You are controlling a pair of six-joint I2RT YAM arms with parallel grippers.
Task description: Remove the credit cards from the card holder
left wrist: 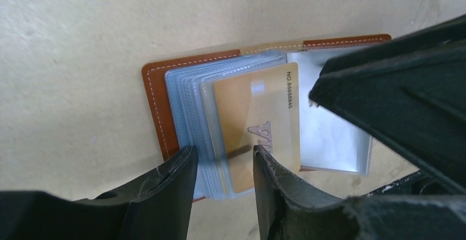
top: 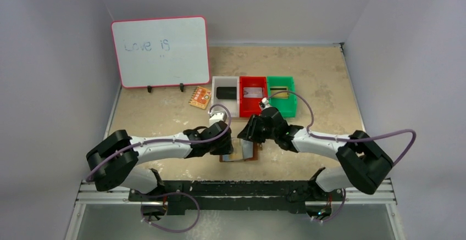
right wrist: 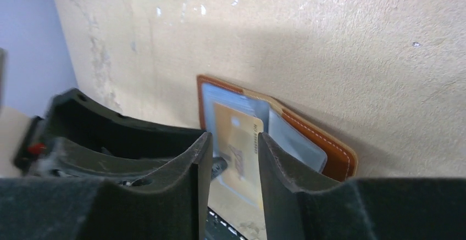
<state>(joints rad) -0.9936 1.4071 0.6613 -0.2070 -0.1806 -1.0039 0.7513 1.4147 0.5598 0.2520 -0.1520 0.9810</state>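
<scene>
Since the card holder (top: 240,152) lay open on the table (top: 308,70) at the near centre, between our two arms, both wrists looked straight onto it. A gold credit card (left wrist: 258,119) sat among its clear sleeves (left wrist: 184,102), one long edge seemingly bare. Our left gripper (left wrist: 222,155) hovered over that stack, jaws partly apart and holding nothing; our right gripper (right wrist: 235,138) was likewise part-open and empty. We judged the card light, stiff and slick, the sleeves floppy, so pinching the bare edge while pinning the leather seemed best.

Open brown card holder (left wrist: 156,105), gold card (left wrist: 258,122) in clear sleeves (left wrist: 187,94), their edge inside the parted left end effector (left wrist: 223,153)
</scene>
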